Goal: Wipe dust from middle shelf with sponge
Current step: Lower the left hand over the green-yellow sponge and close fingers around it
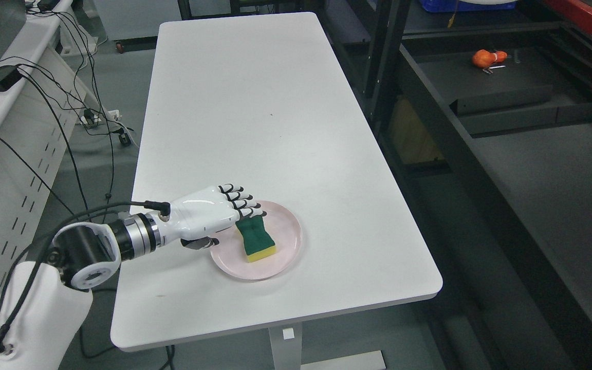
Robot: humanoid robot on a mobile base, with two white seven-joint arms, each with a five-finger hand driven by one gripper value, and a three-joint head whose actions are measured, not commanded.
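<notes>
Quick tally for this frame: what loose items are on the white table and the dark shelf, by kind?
Sponge: 1, green over yellow, on the plate
Plate: 1, pink, on the table
Orange object: 1, on the shelf; kind unclear
Total: 3

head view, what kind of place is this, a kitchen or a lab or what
Most likely a robotics lab or test workshop, not a kitchen. A bare white table holds only a pink plate with a sponge, staged for the left hand. Black metal shelving stands to the right, and loose cables trail on the left.
</notes>
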